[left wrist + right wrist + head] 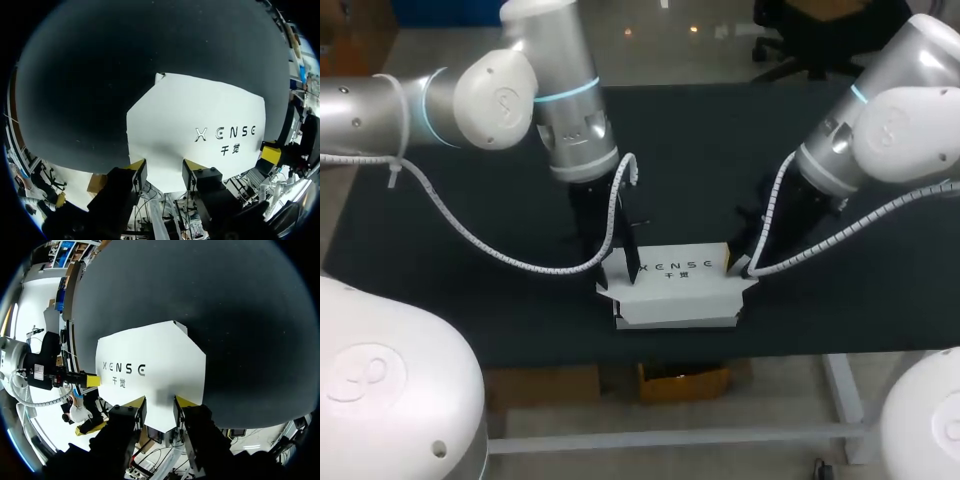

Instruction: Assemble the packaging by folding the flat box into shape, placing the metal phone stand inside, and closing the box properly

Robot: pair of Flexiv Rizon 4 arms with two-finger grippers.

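Observation:
A white printed box (680, 285) lies on the black table near its front edge, with small flaps sticking out at both ends. My left gripper (625, 262) stands at its left end. In the left wrist view the box's (200, 120) tapered end fills the gap in my left gripper (164, 170), and both yellow tips touch it. My right gripper (738, 265) is at the right end. In the right wrist view my right gripper (159, 404) closes on the end of the box (150, 365) the same way. Each wrist view shows the other gripper at the box's far end. No phone stand is in view.
The black table top (470, 300) stretches wide behind and beside the box. Its front edge (570, 358) runs just below the box. A white spiral cable (520, 262) hangs from my left arm down to the box's left end.

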